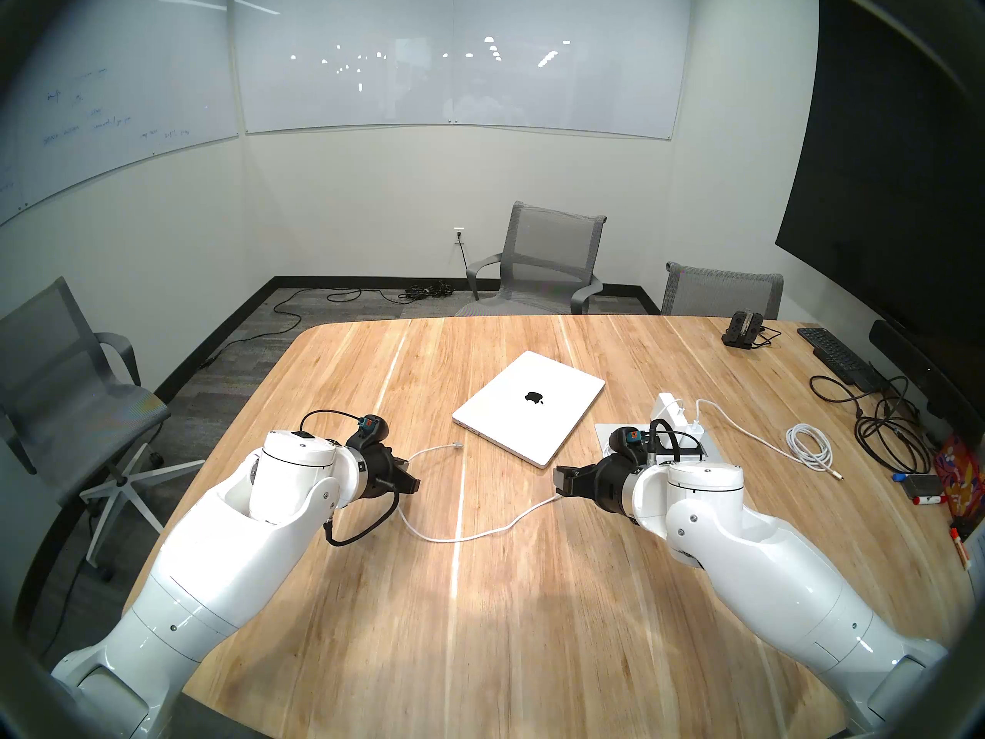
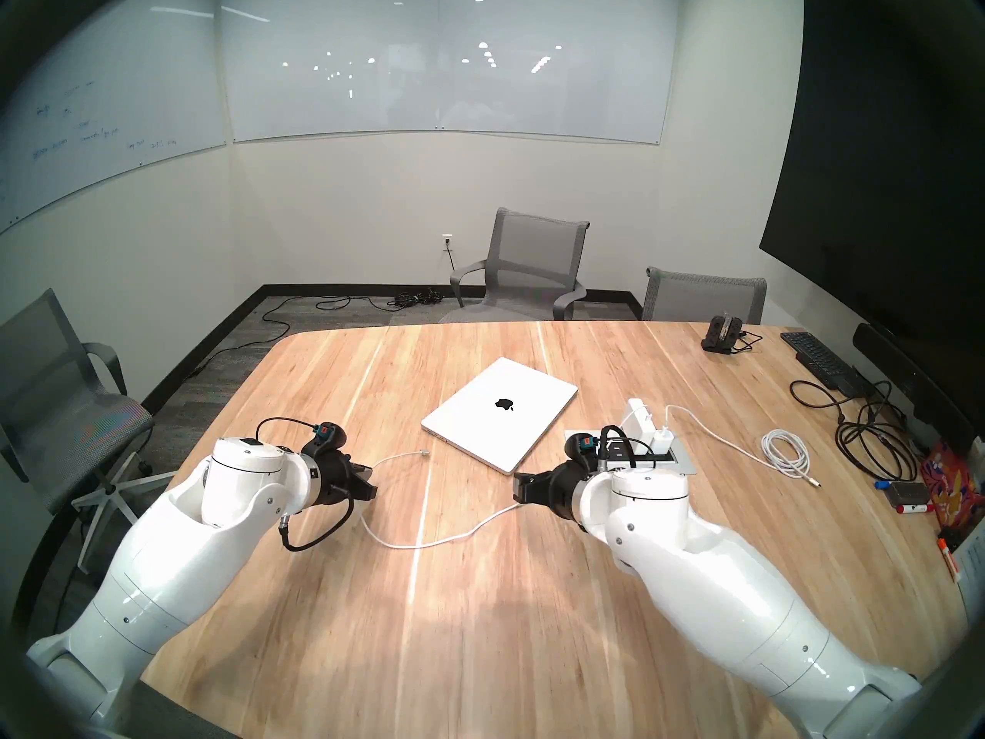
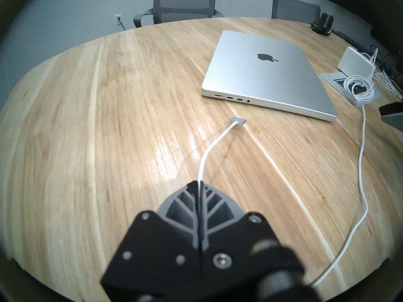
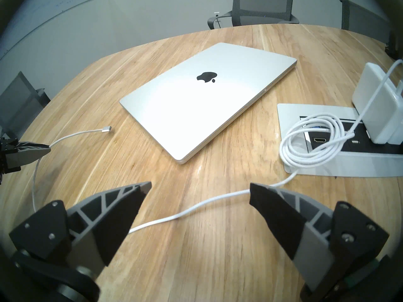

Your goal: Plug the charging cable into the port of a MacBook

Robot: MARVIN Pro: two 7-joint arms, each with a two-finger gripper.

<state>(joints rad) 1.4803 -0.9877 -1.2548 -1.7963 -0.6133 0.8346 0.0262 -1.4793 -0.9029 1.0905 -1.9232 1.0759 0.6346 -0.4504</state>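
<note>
The closed silver MacBook lies flat at the table's middle, its ports on the side facing my left arm. The thin white charging cable loops over the wood. Its flat plug rests on the table a short way from the port side, apart from it. My left gripper is shut on the cord a little behind the plug. My right gripper hangs open low over the cord's middle stretch, near the MacBook's front corner, holding nothing.
A white charger brick stands in a recessed power panel right of the laptop, with slack cord coiled on it. Further right lie a tightly coiled white cable, black cables and a keyboard. Grey chairs ring the table.
</note>
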